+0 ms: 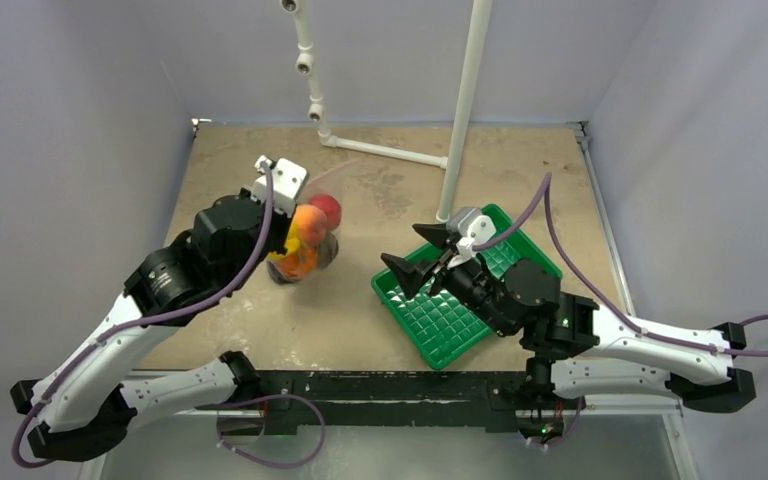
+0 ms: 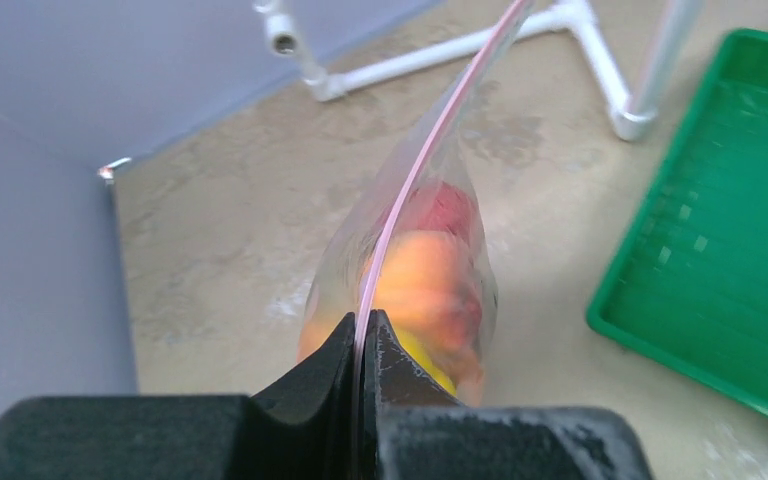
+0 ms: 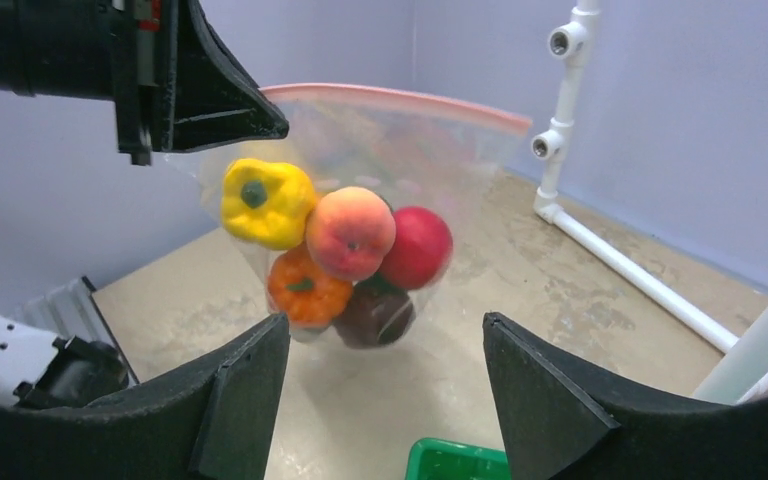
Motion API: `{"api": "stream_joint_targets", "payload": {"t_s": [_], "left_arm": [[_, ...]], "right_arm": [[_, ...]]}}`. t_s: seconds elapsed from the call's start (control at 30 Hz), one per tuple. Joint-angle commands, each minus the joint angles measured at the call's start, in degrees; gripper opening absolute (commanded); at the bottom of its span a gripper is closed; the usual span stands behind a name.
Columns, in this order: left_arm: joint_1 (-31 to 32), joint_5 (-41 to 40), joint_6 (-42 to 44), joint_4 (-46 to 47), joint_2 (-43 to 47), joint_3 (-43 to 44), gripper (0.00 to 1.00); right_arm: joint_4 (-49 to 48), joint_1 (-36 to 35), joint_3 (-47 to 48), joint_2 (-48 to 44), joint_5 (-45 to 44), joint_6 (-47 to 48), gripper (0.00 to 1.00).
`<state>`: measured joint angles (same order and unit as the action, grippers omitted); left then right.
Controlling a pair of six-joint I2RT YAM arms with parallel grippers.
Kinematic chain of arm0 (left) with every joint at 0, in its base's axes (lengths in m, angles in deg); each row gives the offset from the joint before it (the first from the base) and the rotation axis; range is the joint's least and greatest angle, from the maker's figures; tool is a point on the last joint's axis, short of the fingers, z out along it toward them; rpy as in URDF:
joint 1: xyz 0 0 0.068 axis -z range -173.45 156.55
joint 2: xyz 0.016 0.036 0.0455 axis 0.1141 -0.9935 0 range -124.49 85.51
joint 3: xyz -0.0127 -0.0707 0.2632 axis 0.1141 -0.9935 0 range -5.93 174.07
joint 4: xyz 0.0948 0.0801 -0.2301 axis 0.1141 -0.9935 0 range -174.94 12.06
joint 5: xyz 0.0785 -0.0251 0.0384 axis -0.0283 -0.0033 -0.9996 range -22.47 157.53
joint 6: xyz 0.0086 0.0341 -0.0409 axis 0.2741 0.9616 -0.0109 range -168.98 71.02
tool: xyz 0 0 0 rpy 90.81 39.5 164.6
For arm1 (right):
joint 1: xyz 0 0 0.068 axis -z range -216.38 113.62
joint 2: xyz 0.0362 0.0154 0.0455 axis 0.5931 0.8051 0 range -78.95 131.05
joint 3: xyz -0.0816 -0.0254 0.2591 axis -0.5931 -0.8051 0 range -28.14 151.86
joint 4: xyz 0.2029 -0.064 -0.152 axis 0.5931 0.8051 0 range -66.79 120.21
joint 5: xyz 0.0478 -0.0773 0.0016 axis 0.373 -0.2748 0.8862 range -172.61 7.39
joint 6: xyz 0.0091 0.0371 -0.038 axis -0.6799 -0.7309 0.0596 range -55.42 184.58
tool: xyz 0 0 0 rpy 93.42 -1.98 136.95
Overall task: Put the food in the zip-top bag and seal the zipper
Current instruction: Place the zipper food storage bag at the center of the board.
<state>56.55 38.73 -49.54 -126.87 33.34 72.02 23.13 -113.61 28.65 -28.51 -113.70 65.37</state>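
The clear zip-top bag [image 3: 390, 135] hangs above the table with the food bunched at its bottom. Inside are a yellow pepper [image 3: 265, 200], a peach [image 3: 350, 232], a red tomato [image 3: 418, 247], an orange fruit [image 3: 305, 285] and a dark eggplant [image 3: 375, 315]. My left gripper [image 2: 363, 320] is shut on one end of the pink zipper [image 2: 430, 140], which runs away from it as a closed line. My right gripper [image 3: 385, 325] is open and holds nothing. It sits apart from the bag, to its right over the tray's corner [image 1: 415, 252]. From above, the bag [image 1: 310, 235] shows beside the left wrist.
A green ribbed tray [image 1: 460, 300] lies under the right arm and looks bare of food. A white pipe frame [image 1: 465, 100] stands at the back of the table, its foot [image 2: 632, 120] near the tray. Grey walls close off the left, right and far sides.
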Motion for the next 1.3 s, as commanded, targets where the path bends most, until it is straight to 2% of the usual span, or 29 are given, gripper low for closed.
{"api": "stream_joint_targets", "payload": {"t_s": [0.0,0.13,0.4,0.5,0.63,0.73,0.87,1.03,1.13,1.27], "left_arm": [[-0.2,-14.2,5.4,11.7,-2.9,-3.2,0.0],[-0.2,-13.9,4.8,15.4,-4.6,-12.3,0.0],[-0.1,1.5,-6.2,17.1,3.4,-27.3,0.0],[-0.1,8.0,-8.9,16.6,5.2,-28.9,0.0],[1.1,12.4,-10.8,16.2,3.8,-29.4,0.0],[1.2,18.5,-11.9,17.5,1.4,-27.9,0.0],[1.2,22.0,-15.1,18.9,-2.3,-26.9,0.0],[1.2,25.1,-20.9,24.8,-1.8,-32.1,0.0],[1.2,25.7,-23.9,26.9,-0.7,-34.5,0.07],[1.2,28.4,-28.5,30.2,0.1,-37.7,0.24]], "right_arm": [[-5.3,0.0,-3.0,-0.8,-3.3,-2.8,0.74],[-5.8,0.0,-5.1,-1.1,-3.0,-5.6,0.74],[-7.2,0.0,-9.8,-2.4,-1.7,-9.2,0.74],[-8.3,0.0,-11.5,-2.4,-2.1,-10.6,0.74],[-9.0,0.0,-13.2,-2.3,-4.0,-13.9,0.75],[-8.0,0.0,-13.8,-2.1,-6.2,-17.4,0.77],[-7.1,0.0,-14.9,-2.5,-8.0,-23.0,0.79],[-6.9,0.0,-17.0,-2.3,-8.4,-28.9,0.8],[-5.6,0.0,-17.4,-1.6,-8.3,-32.9,0.81],[-5.0,0.0,-18.8,-0.2,-8.8,-37.9,0.82]]}}
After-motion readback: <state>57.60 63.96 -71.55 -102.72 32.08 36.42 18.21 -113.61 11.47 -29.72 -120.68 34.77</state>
